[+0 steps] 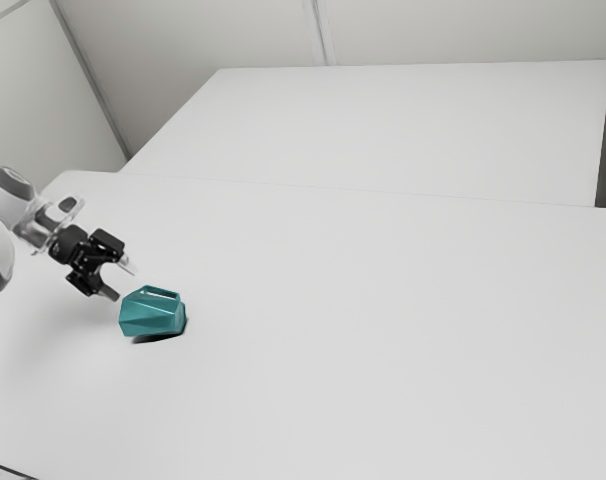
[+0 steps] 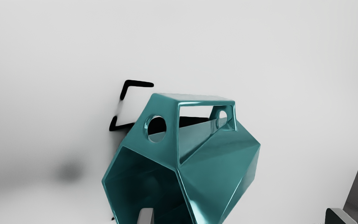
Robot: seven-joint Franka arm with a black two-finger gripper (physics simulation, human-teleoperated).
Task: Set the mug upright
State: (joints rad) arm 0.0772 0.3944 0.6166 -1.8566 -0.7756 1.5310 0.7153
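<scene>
Teal mug (image 1: 153,314) on its side, exterior view's left; my end effector (image 1: 123,282) stands open.
It seems stiff, maybe slippery; better I grip the rim.

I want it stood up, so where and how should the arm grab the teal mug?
I'd pinch the side wall at the rim, coming from the mouth side, one finger inside. The teal mug lies on its side, handle up, its open mouth facing the open end effector.
</scene>
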